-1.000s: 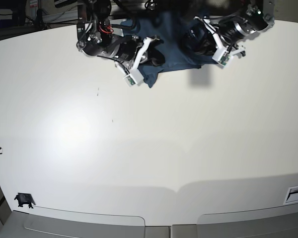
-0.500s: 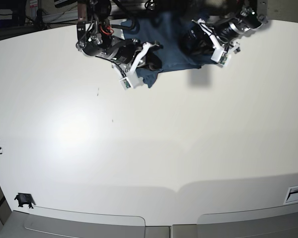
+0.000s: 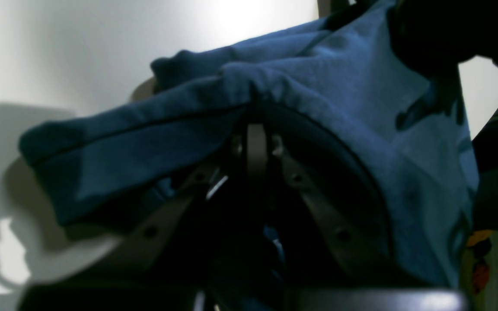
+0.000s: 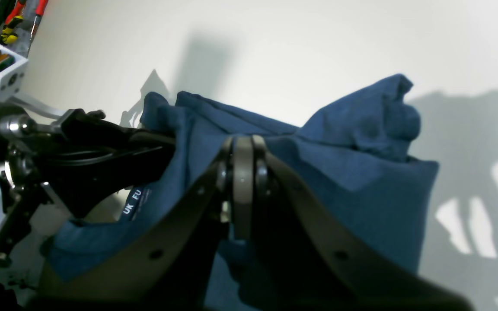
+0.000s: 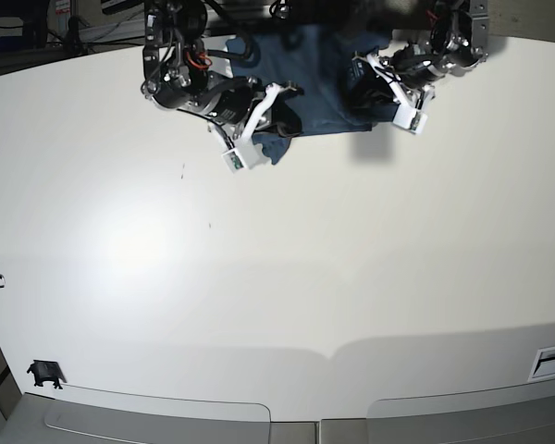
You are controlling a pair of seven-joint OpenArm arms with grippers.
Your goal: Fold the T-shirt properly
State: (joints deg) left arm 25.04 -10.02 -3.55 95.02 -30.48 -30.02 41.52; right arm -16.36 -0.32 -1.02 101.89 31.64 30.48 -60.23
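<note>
Both arms are held low over the far edge of the white bench (image 5: 277,277), angled inward toward one another, with the T-shirt (image 5: 310,79) stretched between them. The right tool (image 4: 242,181) is seen in its wrist view with its jaws pressed together on a fold of the cloth, the fabric lying beneath and beyond both fingers. The left tool (image 3: 255,149) is likewise clamped on the T-shirt, a hemmed edge running across just above its closed tips.

Compared with the base view a second ago, the left arm has been lowered: its white bracket now sits slightly lower in the view, and the right arm has stayed at about the same height. The cloth has hardly changed, its lower point reaching about as far onto the bench.

The T-shirt is seen as a bunched, dark teal-blue mass with thick folds and a stitched hem; a small label with white lettering (image 4: 134,203) is exposed in the right wrist view.
</note>
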